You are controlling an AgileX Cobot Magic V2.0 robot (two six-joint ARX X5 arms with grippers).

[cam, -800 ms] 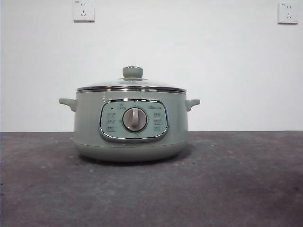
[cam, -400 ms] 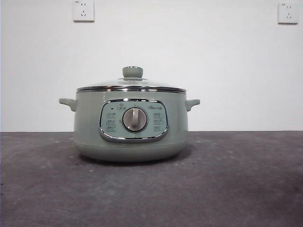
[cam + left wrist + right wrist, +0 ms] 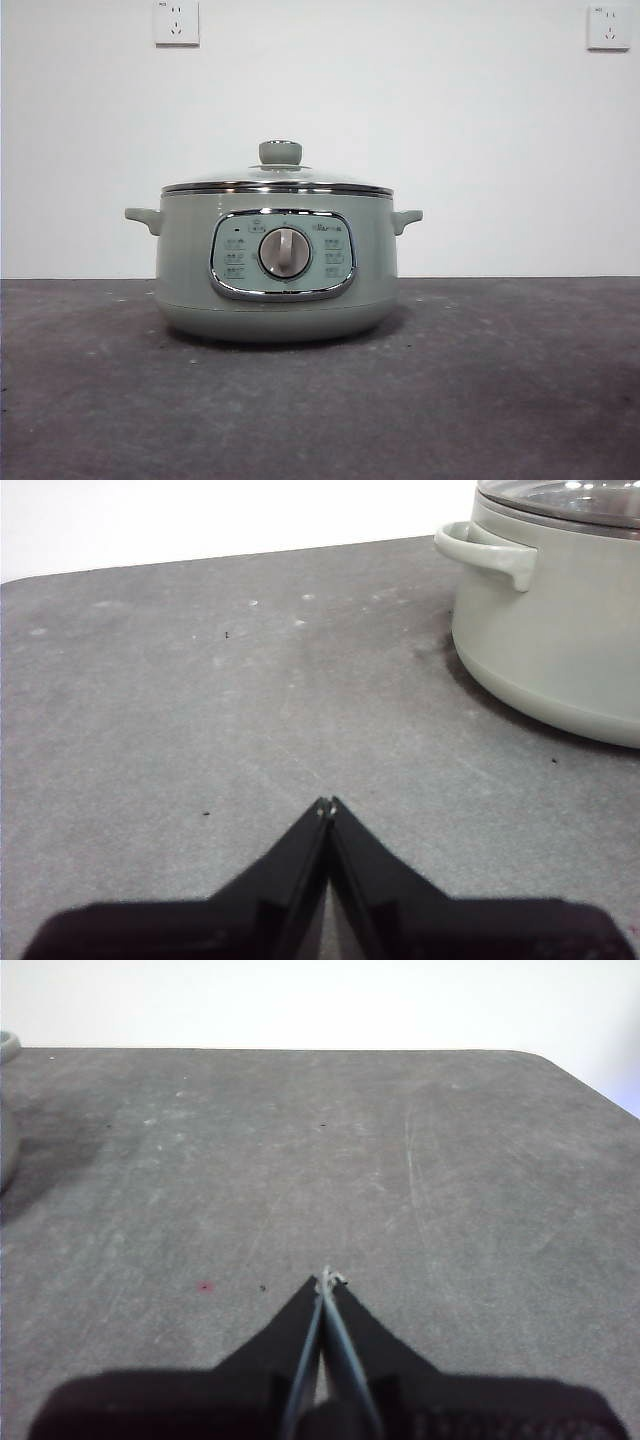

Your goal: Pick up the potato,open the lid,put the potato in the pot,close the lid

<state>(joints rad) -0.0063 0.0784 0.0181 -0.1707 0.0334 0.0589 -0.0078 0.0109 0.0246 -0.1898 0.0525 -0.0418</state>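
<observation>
While the lid [image 3: 278, 180] sits on the pot [image 3: 275, 265], we see no potato anywhere. Left gripper [image 3: 327, 805] and right gripper [image 3: 326, 1278] hover pinched together, empty. Risk: closed jaws would nudge, not grasp, the lid's knob [image 3: 280, 152].

A bare test bench or lab-like setup is suggested rather than a lived-in kitchen. A dark grey, scuffed and speckled tabletop [image 3: 500, 400] is seen set against a plain white wall [image 3: 450, 120], with two white wall sockets [image 3: 176, 22] mounted high at about 11 and 1 o'clock. Only one household item is placed on the surface: a round sage-green electric cooking pot with a chrome-framed dial panel [image 3: 276, 262], standing alone at the centre. The same worn grey surface and blank wall are shown in both wrist views
</observation>
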